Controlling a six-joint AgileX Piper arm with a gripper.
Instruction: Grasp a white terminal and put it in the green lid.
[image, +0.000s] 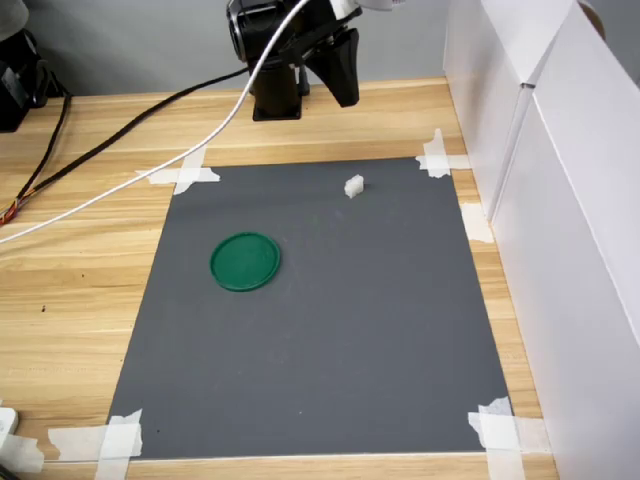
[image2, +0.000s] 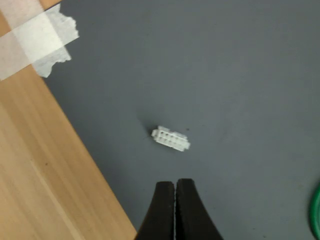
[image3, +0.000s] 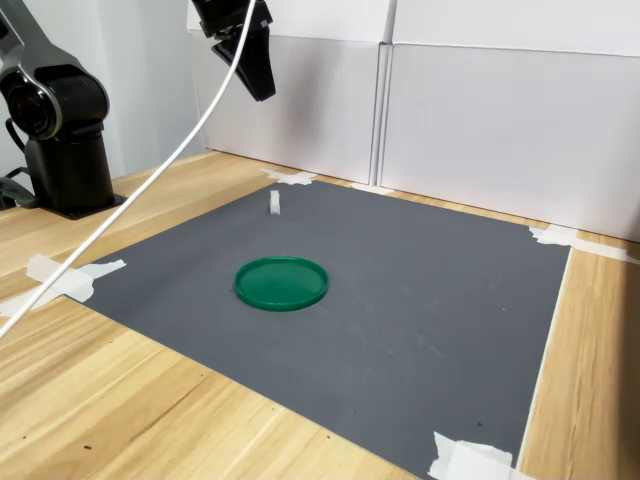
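Closed and empty, the tool (image2: 175, 200) hangs above the white terminal (image2: 171, 138). That terminal lies on the grey mat (image: 330, 330), well apart from the green lid (image: 245, 261).

Black hand (image2: 175, 200) raised well above the desk, fingers pointing downward, tilted slightly. In the wrist view both fingers (image2: 192, 210) lie pressed together with no gap, nothing held between them. Arm base (image3: 65, 150) stands at the second exterior view's far left.
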